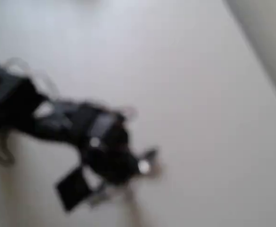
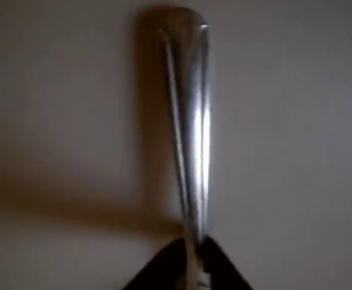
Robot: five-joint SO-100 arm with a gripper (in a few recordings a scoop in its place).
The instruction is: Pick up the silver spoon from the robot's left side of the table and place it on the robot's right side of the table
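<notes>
The silver spoon (image 2: 191,133) runs up the middle of the wrist view, its slim shiny handle ending in a rounded tip near the top. My gripper (image 2: 192,260) is shut on the spoon's lower part, with the black fingertips (image 2: 163,269) pinching it from both sides. A dark shadow lies to the spoon's left on the off-white table (image 2: 296,151), so the spoon seems slightly above it. The overhead view is badly blurred. There my black arm reaches in from the left, and the gripper (image 1: 145,166) hangs over the table (image 1: 199,94) at lower centre.
The table's straight edge (image 1: 258,56) runs diagonally across the upper right of the overhead view, with grey floor (image 1: 275,28) beyond it. Bare tabletop stretches to the right of the gripper and above it.
</notes>
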